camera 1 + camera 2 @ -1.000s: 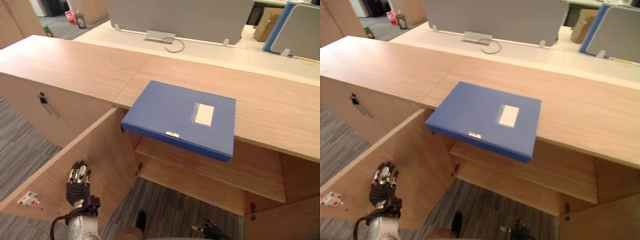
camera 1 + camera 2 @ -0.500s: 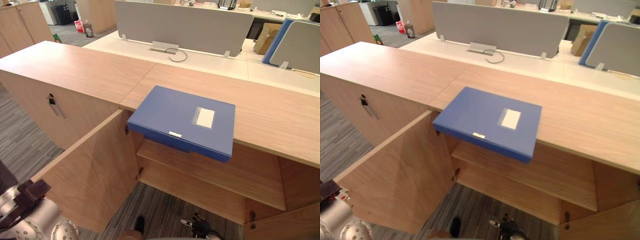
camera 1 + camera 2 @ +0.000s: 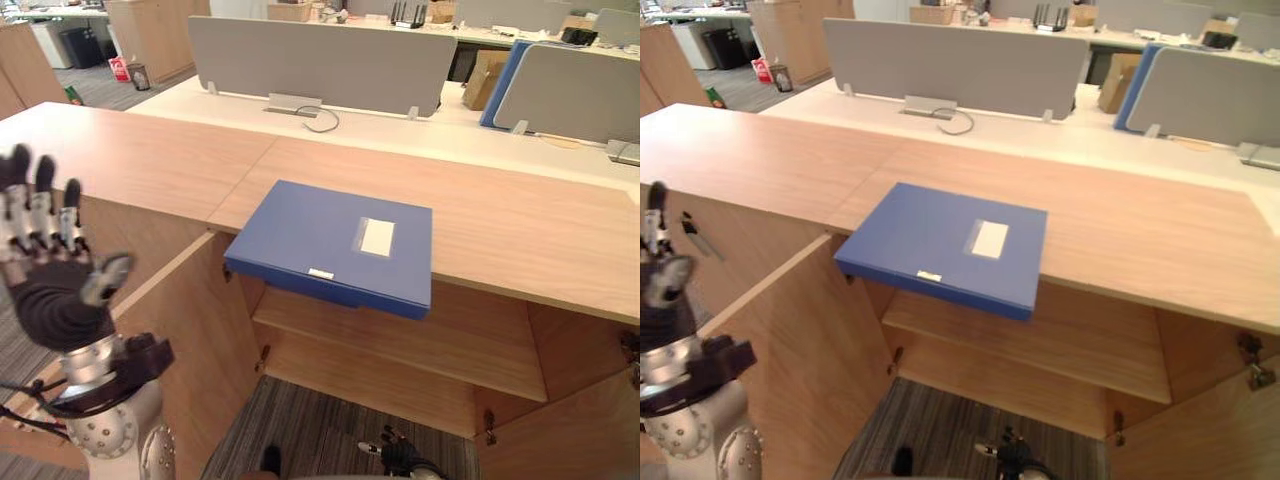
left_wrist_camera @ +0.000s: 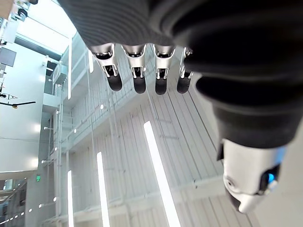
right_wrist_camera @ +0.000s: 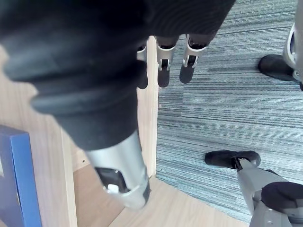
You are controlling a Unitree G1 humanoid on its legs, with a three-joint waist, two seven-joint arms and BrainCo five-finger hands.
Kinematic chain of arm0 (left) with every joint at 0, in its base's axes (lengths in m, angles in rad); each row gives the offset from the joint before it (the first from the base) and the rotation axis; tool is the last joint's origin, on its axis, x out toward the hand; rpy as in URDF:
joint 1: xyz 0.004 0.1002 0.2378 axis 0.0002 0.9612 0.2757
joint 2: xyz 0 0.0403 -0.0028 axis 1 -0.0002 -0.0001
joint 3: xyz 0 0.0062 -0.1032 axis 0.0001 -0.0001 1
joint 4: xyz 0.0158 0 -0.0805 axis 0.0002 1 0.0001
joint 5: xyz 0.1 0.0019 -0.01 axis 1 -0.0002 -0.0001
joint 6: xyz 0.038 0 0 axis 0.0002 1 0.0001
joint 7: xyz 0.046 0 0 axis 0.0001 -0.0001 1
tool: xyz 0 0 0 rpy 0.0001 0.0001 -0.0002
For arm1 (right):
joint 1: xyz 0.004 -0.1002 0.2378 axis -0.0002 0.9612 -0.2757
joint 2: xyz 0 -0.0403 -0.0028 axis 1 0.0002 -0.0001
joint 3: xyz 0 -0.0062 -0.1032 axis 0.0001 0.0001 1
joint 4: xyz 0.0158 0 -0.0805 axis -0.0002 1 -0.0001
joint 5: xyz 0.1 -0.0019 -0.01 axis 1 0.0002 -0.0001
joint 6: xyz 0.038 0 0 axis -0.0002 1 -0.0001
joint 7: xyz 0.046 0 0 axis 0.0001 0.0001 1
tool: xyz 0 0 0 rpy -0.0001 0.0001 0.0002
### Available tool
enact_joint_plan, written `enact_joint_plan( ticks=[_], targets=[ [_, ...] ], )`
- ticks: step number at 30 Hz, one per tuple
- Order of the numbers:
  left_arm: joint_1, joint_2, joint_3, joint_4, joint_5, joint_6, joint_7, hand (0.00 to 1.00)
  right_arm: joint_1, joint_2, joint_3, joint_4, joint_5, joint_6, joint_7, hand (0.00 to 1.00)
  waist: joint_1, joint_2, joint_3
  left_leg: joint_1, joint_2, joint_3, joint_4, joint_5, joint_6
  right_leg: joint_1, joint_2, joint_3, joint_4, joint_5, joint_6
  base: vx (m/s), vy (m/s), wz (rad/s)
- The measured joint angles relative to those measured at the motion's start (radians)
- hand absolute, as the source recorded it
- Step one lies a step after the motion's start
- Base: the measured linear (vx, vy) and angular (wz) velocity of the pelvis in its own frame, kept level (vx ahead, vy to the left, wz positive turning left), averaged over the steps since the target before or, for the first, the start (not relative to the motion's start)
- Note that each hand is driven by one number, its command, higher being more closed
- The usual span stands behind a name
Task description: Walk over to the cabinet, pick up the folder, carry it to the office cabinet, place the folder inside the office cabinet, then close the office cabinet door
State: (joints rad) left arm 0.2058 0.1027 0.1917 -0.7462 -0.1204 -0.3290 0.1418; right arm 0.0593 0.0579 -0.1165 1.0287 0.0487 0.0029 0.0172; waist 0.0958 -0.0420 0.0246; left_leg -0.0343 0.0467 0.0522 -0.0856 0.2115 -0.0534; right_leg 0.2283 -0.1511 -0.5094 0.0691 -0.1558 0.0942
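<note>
Folder (image 3: pixel 335 243) overhangs cabinet top (image 3: pixel 520 215) above open door (image 3: pixel 198 330); left hand (image 3: pixel 55 300), right hand (image 5: pixel 191 59) fingers released.

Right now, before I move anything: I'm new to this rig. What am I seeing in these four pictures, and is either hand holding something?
This is a two-legged humanoid robot with two arms ending in hands. The two wide pictures come from the eyes in its head, looking down; the other two come from cameras on its wrists. The blue folder lies flat on the wooden cabinet top, its near edge jutting over the open compartment, whose door stands open. The left hand is raised beside that door, fingers straight, its wrist camera facing the ceiling. The right hand hangs low over the carpet. Both are empty.
</note>
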Motion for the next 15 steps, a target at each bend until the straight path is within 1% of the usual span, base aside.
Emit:
enact_joint_plan(
  ticks=[1, 2, 3, 4, 5, 6, 7, 9, 12, 15],
  targets=[
    [-0.001, 0.026, -0.027, 0.000, 0.116, 0.008, 0.029, 0.00, -0.004, -0.004, 0.001, 0.014, -0.014, 0.001, 0.000, 0.00, 0.000, 0.000, 0.000, 0.000, 0.000, 0.000, 0.000, 0.000, 0.000, 0.000, 0.001, 0.000, -0.001, 0.000, 0.000, 0.00, 0.000, 0.00],
    [-0.004, 0.054, -0.061, 0.000, 0.197, 0.011, 0.050, 0.00, -0.011, -0.008, 0.001, 0.037, -0.031, 0.001, 0.000, 0.00, 0.000, 0.002, -0.003, 0.000, 0.003, 0.002, -0.001, -0.006, -0.009, -0.002, 0.003, 0.006, -0.004, 0.000, 0.000, 0.00, -0.003, -0.08],
    [-0.006, 0.071, -0.078, 0.000, 0.241, 0.012, 0.067, 0.00, -0.015, -0.010, 0.001, 0.051, -0.032, 0.001, 0.000, 0.00, 0.004, 0.002, -0.006, 0.001, 0.006, 0.007, -0.001, -0.010, -0.014, -0.004, 0.005, 0.014, -0.007, 0.001, -0.001, 0.00, -0.002, -0.17],
    [-0.011, 0.109, -0.112, 0.000, 0.327, 0.012, 0.100, 0.00, -0.026, -0.013, 0.002, 0.075, -0.033, 0.000, 0.000, 0.00, 0.005, 0.004, -0.011, 0.002, 0.010, 0.014, -0.002, -0.012, -0.016, -0.004, 0.009, 0.023, -0.015, 0.003, -0.005, 0.00, -0.006, -0.19],
    [-0.029, 0.160, -0.153, 0.000, 0.390, 0.013, 0.121, 0.00, -0.027, -0.017, 0.002, 0.084, -0.035, -0.001, -0.001, 0.00, 0.004, 0.001, -0.017, 0.002, 0.012, 0.015, -0.002, -0.012, -0.017, -0.004, 0.012, 0.027, -0.020, 0.005, -0.007, 0.00, -0.010, -0.14],
    [-0.040, 0.185, -0.173, 0.000, 0.425, 0.013, 0.131, 0.00, -0.028, -0.019, 0.002, 0.089, -0.035, -0.002, -0.003, 0.00, 0.004, 0.001, -0.021, 0.002, 0.013, 0.015, -0.002, -0.010, -0.015, -0.004, 0.013, 0.028, -0.021, 0.005, -0.007, 0.02, -0.021, -0.08],
    [-0.060, 0.227, -0.202, 0.000, 0.489, 0.012, 0.142, 0.00, -0.029, -0.026, 0.003, 0.103, -0.035, -0.003, -0.007, 0.00, 0.003, 0.002, -0.032, 0.002, 0.014, 0.016, -0.001, -0.009, -0.015, -0.004, 0.015, 0.032, -0.026, 0.008, -0.005, 0.02, -0.020, -0.10],
    [-0.084, 0.255, -0.217, 0.000, 0.555, 0.007, 0.153, 0.00, -0.030, -0.046, 0.003, 0.123, -0.035, -0.004, -0.013, 0.00, 0.004, 0.005, -0.042, 0.008, 0.015, 0.010, -0.001, -0.009, -0.015, -0.004, 0.014, 0.049, -0.030, 0.008, -0.005, 0.04, -0.022, -0.19],
    [-0.096, 0.269, -0.247, 0.015, 0.601, 0.007, 0.166, 0.00, -0.037, -0.074, 0.000, 0.157, -0.035, -0.005, -0.023, 0.00, 0.001, 0.004, -0.042, 0.009, 0.016, -0.008, -0.001, -0.010, -0.016, -0.006, 0.015, 0.056, -0.029, 0.009, -0.006, 0.03, -0.016, -0.10],
    [-0.099, 0.309, -0.302, 0.035, 0.628, 0.006, 0.166, 0.00, -0.039, -0.089, 0.000, 0.184, -0.036, -0.005, -0.027, 0.00, 0.001, 0.004, -0.042, 0.008, 0.018, -0.008, -0.001, -0.010, -0.016, -0.013, 0.015, 0.071, -0.026, 0.009, -0.007, 0.01, 0.006, -0.09]
  ],
)
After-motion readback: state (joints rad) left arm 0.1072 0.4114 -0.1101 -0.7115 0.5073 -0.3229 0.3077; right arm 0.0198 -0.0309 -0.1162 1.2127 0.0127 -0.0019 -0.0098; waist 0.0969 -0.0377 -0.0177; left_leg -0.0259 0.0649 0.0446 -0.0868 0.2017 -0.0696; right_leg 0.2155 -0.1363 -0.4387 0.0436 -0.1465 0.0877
